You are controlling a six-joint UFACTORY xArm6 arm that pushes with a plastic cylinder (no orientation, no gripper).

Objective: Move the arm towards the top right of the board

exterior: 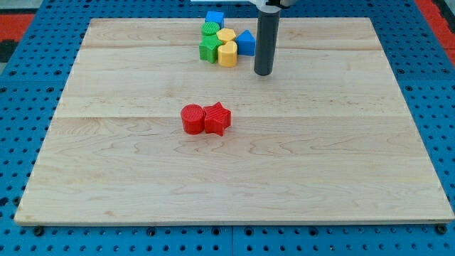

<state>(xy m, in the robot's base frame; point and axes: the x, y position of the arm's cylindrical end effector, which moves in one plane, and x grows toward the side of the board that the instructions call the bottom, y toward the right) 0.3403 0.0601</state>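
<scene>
My tip (264, 72) is the lower end of a dark rod that comes down from the view's top centre. It rests on the wooden board (234, 171) just right of and below a cluster of blocks at the top centre. The cluster holds a blue cube (215, 18), a green block (211, 29), a green star-like block (209, 48), a yellow block (226, 35), a yellow cylinder-like block (228, 53) and a blue triangular block (246, 43). The tip is a short gap from the blue triangular block. A red cylinder (192, 119) and a red star block (218, 119) touch near the board's middle.
The board lies on a blue perforated surface (28, 71) that surrounds it on all sides. A red patch (21, 14) shows at the view's top left corner and another at the top right.
</scene>
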